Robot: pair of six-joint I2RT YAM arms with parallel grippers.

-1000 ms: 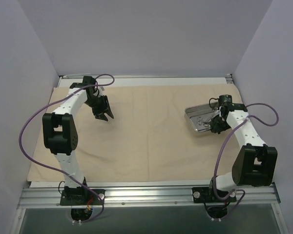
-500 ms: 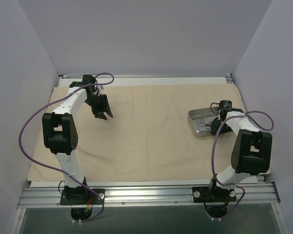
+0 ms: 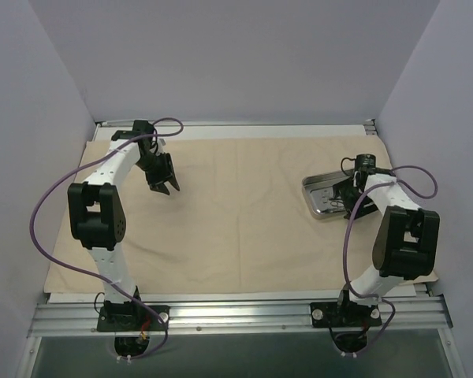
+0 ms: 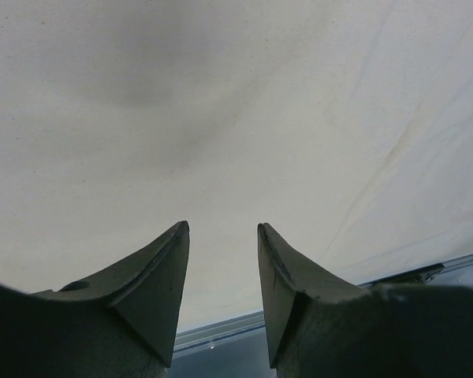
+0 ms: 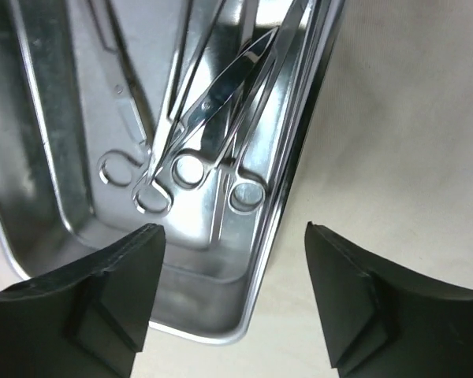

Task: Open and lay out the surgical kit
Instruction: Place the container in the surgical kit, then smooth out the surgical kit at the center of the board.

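Note:
The beige cloth wrap [image 3: 244,220] lies spread flat over the table. On its right part sits the small steel tray [image 3: 319,197], with several silver ring-handled instruments [image 5: 213,102] lying inside it. My right gripper [image 3: 352,198] hangs just above the tray's near corner. In the right wrist view this gripper [image 5: 232,232] is open, its jaws standing either side of the tray's rim [image 5: 288,197] without touching it. My left gripper [image 3: 165,187] hovers over the cloth's far left part. Seen from the left wrist, it [image 4: 222,230] is open, with only bare cloth [image 4: 221,102] beyond it.
White walls close in the table at the back and on both sides. A metal rail [image 3: 236,311] runs along the near edge, past the cloth's front hem. A purple cable [image 3: 43,205] loops off the left arm, another [image 3: 426,177] off the right.
My right gripper has opened and let go of the tray's rim. The tray, earlier held tilted, now rests on the cloth. The left arm has barely moved.

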